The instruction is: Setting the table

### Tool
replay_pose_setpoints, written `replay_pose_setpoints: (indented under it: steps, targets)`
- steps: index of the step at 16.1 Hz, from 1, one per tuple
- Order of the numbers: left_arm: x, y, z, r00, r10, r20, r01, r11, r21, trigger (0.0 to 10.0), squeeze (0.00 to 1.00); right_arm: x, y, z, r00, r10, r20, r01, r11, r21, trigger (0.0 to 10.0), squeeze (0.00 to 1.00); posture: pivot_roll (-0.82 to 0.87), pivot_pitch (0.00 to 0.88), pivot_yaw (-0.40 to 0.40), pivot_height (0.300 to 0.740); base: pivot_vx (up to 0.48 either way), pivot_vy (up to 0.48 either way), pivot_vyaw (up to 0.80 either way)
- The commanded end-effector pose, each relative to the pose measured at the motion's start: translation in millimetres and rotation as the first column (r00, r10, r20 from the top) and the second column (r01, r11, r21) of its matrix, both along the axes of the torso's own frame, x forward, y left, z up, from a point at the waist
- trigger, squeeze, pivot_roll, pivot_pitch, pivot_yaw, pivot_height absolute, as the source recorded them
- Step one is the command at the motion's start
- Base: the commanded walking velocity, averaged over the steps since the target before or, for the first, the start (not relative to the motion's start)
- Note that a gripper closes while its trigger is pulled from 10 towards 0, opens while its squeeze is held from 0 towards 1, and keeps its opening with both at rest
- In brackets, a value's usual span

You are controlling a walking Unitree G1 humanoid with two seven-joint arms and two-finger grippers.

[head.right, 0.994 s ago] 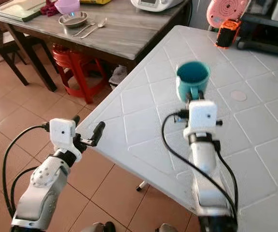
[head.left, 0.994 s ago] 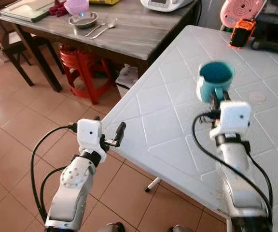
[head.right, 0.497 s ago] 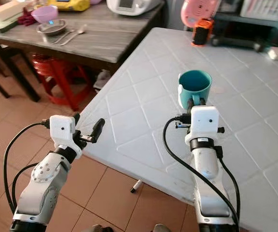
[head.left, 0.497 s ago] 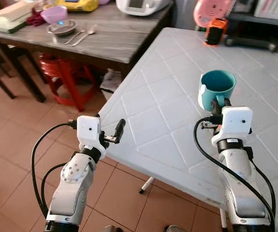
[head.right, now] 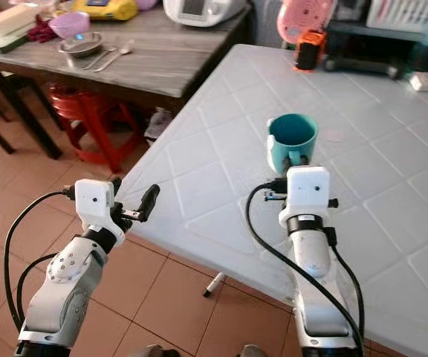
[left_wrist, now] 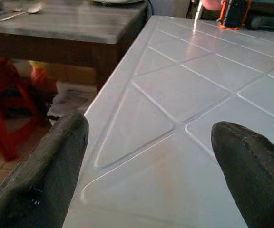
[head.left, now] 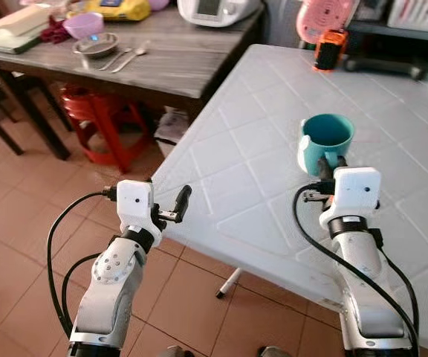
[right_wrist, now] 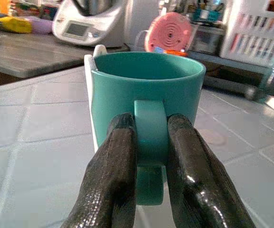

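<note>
Right wrist view: right hand pinches the teal mug by its handle, keeping it upright over the white tabletop, likely for placing. Left hand spread, empty, hovering at the tabletop's edge.

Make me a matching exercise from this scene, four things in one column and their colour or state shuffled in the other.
Things:
1. mug
2. left end effector
3. stool
4. right end effector

States:
A. red, under the wooden table
B. open, beside the white table corner
C. teal, upright
D. shut on the mug handle

Pairs: 1-C, 2-B, 3-A, 4-D
</note>
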State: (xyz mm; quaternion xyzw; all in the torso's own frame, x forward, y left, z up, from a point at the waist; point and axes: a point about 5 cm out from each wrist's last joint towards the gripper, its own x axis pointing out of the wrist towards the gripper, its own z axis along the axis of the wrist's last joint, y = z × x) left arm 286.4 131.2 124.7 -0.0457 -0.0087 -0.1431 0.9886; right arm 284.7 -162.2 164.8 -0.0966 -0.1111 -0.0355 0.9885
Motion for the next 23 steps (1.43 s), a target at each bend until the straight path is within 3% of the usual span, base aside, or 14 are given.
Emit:
replay_pose_setpoints:
  steps: [1, 7, 23]
  targets:
    - [-1.9, 2.9, -6.4, 1.000, -0.003, -0.030, 0.004, 1.000, 0.021, 10.0, 0.00, -1.6, 2.0, 7.9, 1.000, 0.011, 0.028, -0.011, 1.000, -0.003, 10.0, 0.00, -0.08, 0.102, 0.081, 0.740, 0.000, 0.000, 0.00]
    - [-2.8, 2.4, -7.5, 0.999, -0.007, -0.036, 0.008, 1.000, 0.023, 10.0, 0.00, 0.0, 4.4, 8.2, 0.999, 0.019, 0.026, -0.019, 1.000, 0.000, 10.0, 0.00, -0.08, 0.102, 0.079, 0.740, 0.000, 0.227, 0.00]
    - [-4.2, 0.3, -9.7, 0.999, -0.016, -0.038, 0.017, 0.999, 0.037, 10.0, 0.00, 2.5, 6.5, 9.2, 0.999, 0.027, 0.028, -0.027, 1.000, 0.002, 10.0, 0.00, -0.08, 0.102, 0.076, 0.740, 0.000, 0.363, -0.47]
